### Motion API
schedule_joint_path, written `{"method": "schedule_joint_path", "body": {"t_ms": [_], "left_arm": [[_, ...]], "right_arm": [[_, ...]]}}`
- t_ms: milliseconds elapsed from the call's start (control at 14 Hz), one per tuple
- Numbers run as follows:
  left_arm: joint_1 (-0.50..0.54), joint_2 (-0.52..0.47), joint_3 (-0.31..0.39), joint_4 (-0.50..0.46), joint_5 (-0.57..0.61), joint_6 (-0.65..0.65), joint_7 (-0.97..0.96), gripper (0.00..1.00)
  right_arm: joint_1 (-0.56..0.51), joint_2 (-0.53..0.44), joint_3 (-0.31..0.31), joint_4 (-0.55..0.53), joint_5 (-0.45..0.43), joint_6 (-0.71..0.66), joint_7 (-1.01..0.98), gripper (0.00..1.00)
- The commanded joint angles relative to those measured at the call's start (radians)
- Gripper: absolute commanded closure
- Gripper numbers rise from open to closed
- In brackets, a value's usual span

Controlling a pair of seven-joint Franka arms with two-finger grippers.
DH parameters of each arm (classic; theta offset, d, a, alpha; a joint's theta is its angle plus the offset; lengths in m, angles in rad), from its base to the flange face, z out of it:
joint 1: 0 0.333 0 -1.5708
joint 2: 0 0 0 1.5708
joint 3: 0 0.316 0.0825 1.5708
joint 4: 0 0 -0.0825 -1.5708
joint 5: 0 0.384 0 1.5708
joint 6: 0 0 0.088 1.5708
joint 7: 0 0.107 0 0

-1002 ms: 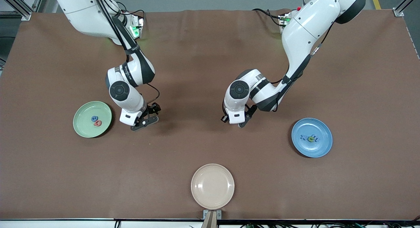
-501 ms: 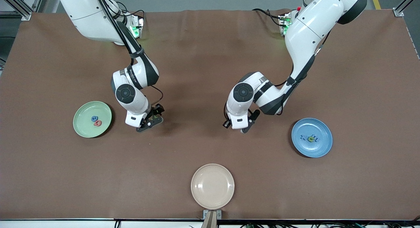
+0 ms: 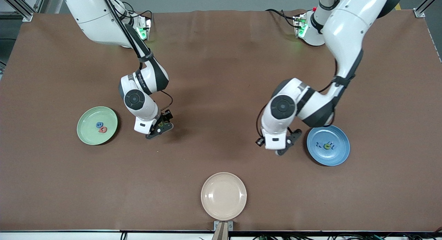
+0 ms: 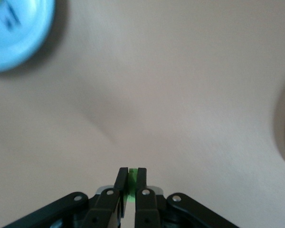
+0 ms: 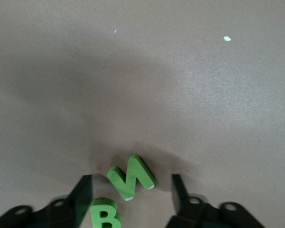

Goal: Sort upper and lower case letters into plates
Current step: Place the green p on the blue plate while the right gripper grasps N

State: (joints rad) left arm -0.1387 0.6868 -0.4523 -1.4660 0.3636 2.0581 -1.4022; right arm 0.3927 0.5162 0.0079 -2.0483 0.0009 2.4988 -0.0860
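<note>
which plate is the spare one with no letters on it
Start at the table edge nearest the front camera, midway between the arms' ends. The cream-beige plate sits there, empty; the mint green plate and blue plate, farther back, each hold small letters.

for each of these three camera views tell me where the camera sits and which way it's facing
Front view: high across the table, facing both arms' bases; shows the mint plate, beige plate and both arms.
Left wrist view: on the left arm's wrist, looking down past the left end effector, shut on a green piece.
Right wrist view: looks down past the right end effector at a green N and B.
Shared: blue plate, front and left wrist.
</note>
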Motion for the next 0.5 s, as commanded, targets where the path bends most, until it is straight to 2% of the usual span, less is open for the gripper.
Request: {"method": "schedule_joint_path", "body": {"t_ms": [0,430], "left_arm": [[0.063,-0.05,-0.006,-0.011,-0.006,-0.061,0.161,1.0],[0.201,-0.073,-0.006,-0.027,-0.009,-0.093,0.458,1.0]], "right_arm": [[0.003,0.01,0.0,0.013,0.008,-0.003,-0.017,0.39],[0.001,0.015,0.001,0.013,0.008,-0.002,-0.031,0.64]]}}
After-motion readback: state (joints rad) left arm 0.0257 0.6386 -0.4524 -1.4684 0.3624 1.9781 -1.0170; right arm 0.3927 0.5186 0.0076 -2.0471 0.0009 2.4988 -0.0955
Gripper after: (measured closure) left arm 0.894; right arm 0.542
